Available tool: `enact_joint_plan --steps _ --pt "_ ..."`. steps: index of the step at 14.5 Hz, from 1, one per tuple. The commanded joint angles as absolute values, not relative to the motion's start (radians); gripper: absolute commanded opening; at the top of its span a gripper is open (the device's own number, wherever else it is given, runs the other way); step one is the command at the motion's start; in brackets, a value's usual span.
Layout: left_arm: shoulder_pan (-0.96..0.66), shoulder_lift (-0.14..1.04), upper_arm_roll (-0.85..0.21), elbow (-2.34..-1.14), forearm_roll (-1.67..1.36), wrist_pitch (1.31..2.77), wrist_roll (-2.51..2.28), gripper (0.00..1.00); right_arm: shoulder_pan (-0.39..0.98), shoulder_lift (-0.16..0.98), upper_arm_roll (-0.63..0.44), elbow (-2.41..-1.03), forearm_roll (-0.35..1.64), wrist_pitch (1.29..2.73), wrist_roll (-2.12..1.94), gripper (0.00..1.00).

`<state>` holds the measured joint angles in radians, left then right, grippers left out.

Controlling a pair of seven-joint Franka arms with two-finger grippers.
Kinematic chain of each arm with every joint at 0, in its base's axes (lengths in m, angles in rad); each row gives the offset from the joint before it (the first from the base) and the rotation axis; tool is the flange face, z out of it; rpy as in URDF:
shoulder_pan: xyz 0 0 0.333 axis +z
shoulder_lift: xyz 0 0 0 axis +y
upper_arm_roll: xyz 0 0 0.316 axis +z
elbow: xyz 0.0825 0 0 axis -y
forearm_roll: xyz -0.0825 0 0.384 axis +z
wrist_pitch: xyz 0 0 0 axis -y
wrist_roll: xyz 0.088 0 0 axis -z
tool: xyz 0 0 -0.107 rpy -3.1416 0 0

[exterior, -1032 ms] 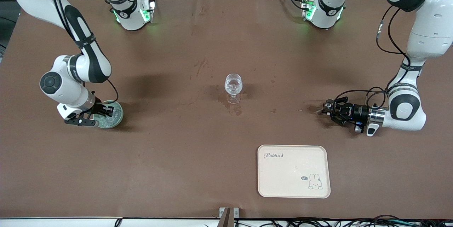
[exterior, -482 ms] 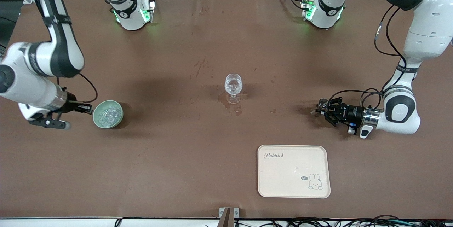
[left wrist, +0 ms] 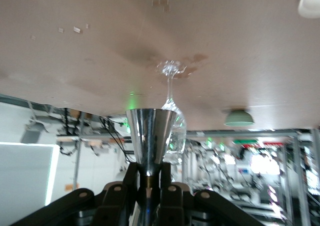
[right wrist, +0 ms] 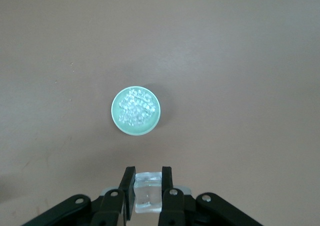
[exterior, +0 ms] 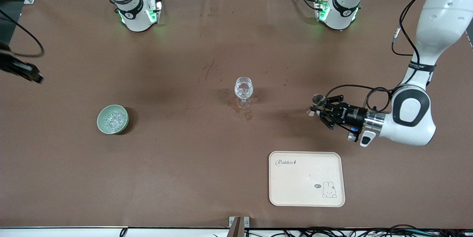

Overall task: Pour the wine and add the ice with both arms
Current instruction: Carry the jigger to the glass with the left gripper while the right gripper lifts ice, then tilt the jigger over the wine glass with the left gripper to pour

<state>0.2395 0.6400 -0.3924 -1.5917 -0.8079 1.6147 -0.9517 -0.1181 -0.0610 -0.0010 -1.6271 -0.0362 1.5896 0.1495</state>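
A clear stemmed glass (exterior: 244, 90) stands at mid-table. A pale green bowl (exterior: 112, 119) of ice (exterior: 112, 119) sits toward the right arm's end. My left gripper (exterior: 320, 110) is shut on a small steel measuring cup (exterior: 317, 100) and holds it above the table, between the glass and the left arm's end. In the left wrist view the gripper (left wrist: 150, 173) clamps the cup's stem (left wrist: 150, 136), with the glass (left wrist: 171, 128) past it. No wine shows. My right gripper (exterior: 26, 72) is high up at the right arm's end. In the right wrist view it (right wrist: 147, 178) is shut on an ice chunk (right wrist: 147, 193), over the bowl (right wrist: 135, 110).
A cream tray (exterior: 306, 178) with a rabbit print lies nearer the front camera than the left gripper. A wet stain (exterior: 244, 113) marks the brown cloth by the glass's foot. The two arm bases (exterior: 136, 11) stand along the table's top edge.
My right gripper left the bowl and rose toward the table's end with an ice chunk. My left gripper lifted the steel cup and moved it toward the glass.
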Motion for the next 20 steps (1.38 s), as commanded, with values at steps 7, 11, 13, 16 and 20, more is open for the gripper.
enact_joint_plan --steps 7,11,13,16,20 --pt "-0.004 0.465 -0.380 -1.620 -0.681 1.759 -1.277 0.00 -0.089 -0.015 -0.024 -1.453 -0.026 1.450 0.089 0.01" --pt "-0.119 0.454 -0.382 -1.617 -0.542 1.834 -1.457 0.00 -0.086 -0.014 -0.026 -1.456 -0.023 1.450 0.090 0.01" --pt "-0.144 0.456 -0.383 -1.618 -0.514 1.859 -1.503 0.00 -0.086 -0.011 -0.026 -1.456 -0.023 1.456 0.092 0.01" --pt "-0.204 0.457 -0.380 -1.615 -0.471 1.882 -1.584 0.00 -0.086 -0.009 -0.026 -1.456 -0.021 1.457 0.094 0.01" --pt "-0.236 0.460 -0.382 -1.615 -0.390 1.888 -1.664 0.00 -0.089 -0.008 -0.025 -1.456 -0.021 1.457 0.094 0.00"
